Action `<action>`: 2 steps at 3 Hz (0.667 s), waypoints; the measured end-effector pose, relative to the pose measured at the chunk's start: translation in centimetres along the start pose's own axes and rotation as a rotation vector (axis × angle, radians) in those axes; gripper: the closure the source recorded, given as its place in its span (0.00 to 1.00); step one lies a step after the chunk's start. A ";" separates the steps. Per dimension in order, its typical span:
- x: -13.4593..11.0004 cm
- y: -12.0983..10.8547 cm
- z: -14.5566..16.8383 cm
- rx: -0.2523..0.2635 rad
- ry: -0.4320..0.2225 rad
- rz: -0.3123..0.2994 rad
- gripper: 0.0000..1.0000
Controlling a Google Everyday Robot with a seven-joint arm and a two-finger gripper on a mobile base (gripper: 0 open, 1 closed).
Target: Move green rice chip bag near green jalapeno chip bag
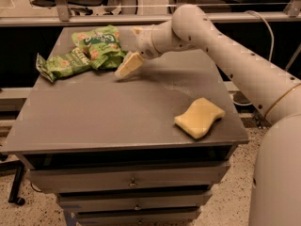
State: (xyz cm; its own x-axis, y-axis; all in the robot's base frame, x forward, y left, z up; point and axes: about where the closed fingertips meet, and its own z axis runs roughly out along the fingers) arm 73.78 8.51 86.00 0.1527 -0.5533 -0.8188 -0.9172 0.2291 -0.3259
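Note:
The green rice chip bag point(99, 45), puffy and bright light green, lies at the back left of the table. It overlaps the right end of the flatter, darker green jalapeno chip bag point(61, 65). My gripper point(126, 54) is just right of the rice chip bag, low over the table. It is open and holds nothing. One pale finger point(128, 65) points down-left, close to the bag's right edge. The white arm reaches in from the right.
A yellow sponge point(199, 117) lies near the table's front right corner. The grey table top point(103, 112) sits on a drawer cabinet. A rail and office chairs stand behind the table.

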 end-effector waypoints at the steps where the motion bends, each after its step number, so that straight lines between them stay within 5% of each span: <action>1: 1.7 -2.3 -3.9 0.035 -0.019 0.090 0.00; 2: 3.7 -4.2 -9.4 0.068 -0.055 0.178 0.00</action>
State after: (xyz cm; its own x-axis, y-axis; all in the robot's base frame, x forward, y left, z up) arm 74.74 -1.98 88.75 0.0118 -0.4554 -0.8902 -0.9047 0.3742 -0.2035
